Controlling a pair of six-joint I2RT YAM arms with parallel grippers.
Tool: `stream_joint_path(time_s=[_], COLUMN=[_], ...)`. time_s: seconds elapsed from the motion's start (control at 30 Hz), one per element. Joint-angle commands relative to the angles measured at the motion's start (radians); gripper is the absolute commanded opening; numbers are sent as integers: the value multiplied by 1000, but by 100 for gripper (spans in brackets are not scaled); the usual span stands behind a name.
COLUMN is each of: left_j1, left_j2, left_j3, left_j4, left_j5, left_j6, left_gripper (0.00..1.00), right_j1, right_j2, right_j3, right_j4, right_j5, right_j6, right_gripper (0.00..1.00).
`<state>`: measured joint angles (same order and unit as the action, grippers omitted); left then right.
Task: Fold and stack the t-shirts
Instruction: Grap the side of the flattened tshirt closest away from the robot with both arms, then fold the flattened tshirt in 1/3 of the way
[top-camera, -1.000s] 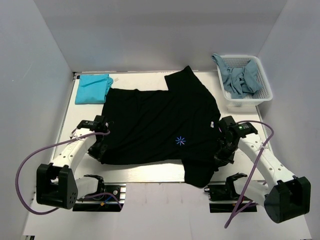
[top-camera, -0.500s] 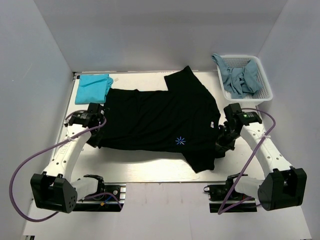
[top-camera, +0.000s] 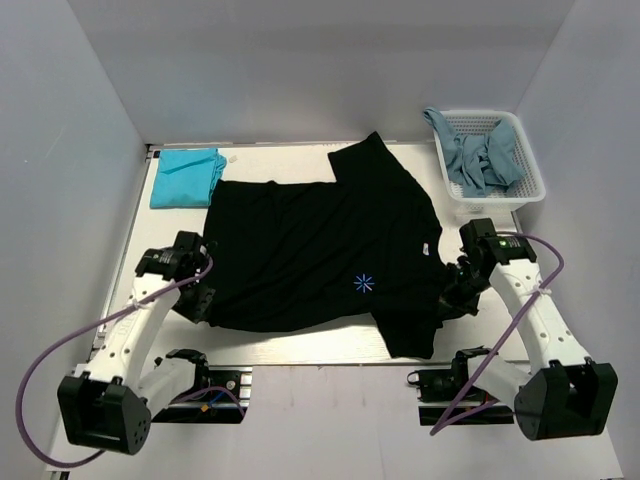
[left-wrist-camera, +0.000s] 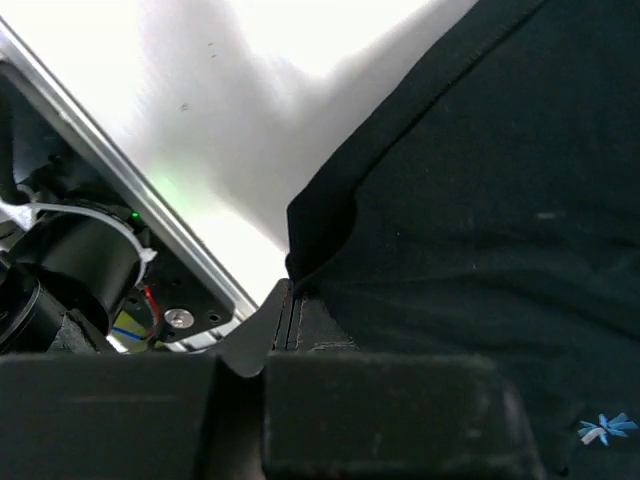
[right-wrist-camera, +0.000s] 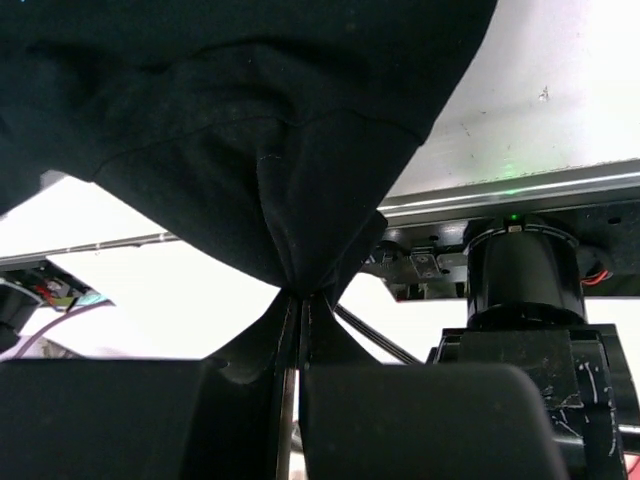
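Observation:
A large black t-shirt (top-camera: 310, 245) with a small blue-white star mark (top-camera: 363, 283) lies spread across the table. My left gripper (top-camera: 199, 300) is shut on its near left edge, with dark cloth pinched between the fingertips (left-wrist-camera: 288, 296). At the near right corner my right gripper (top-camera: 450, 298) is shut on a bunched fold of the same black t-shirt (right-wrist-camera: 270, 150), which hangs from the closed tips (right-wrist-camera: 300, 298). A teal t-shirt (top-camera: 185, 177) lies folded at the far left. Greyish-blue t-shirts (top-camera: 480, 160) are heaped in the basket.
A white mesh basket (top-camera: 495, 207) stands at the far right, close to the right arm. The table's metal front rail (right-wrist-camera: 520, 188) runs just under the right gripper. The left arm's base and cable (left-wrist-camera: 85, 265) sit near the left gripper. Grey walls enclose the table.
Both grippers, still shut on the black t-shirt, carried its near edge away from the front and then back toward it. The right gripper ended slightly further from the front, and the near right flap hangs shorter.

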<state>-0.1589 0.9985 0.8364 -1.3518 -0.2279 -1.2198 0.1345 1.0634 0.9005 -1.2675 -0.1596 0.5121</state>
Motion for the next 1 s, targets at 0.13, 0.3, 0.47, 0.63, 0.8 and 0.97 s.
stream_joint_path(time_s=[0.13,0.3,0.47,0.63,0.8,0.97], left_j1=[5,33,68,101,122,144], left_j2=[234,353,465,651,834,994], left_j3=[174,294,355,463,625,785], left_j4=[-41,46,133,253,272,280], left_j5=[-76,-122,-142,-85,-76,-30], left_j6=[-15,-6,19,83,123,146], left_gripper=[0,0,0,0,0,6], right_j1=[-41,-76,-101,-116,-122,-122], right_j2=[165,341,487,657,791,877], right_j3=[173,320,504,672,771,788], right_j4=[65,137,192,250,318,492], right_j5=[-23,-63,-113,-92,-118,-121], right_j6=[-59,-109,-141,-173,-185,-224], right_gripper=[0,0,0,0,0,0])
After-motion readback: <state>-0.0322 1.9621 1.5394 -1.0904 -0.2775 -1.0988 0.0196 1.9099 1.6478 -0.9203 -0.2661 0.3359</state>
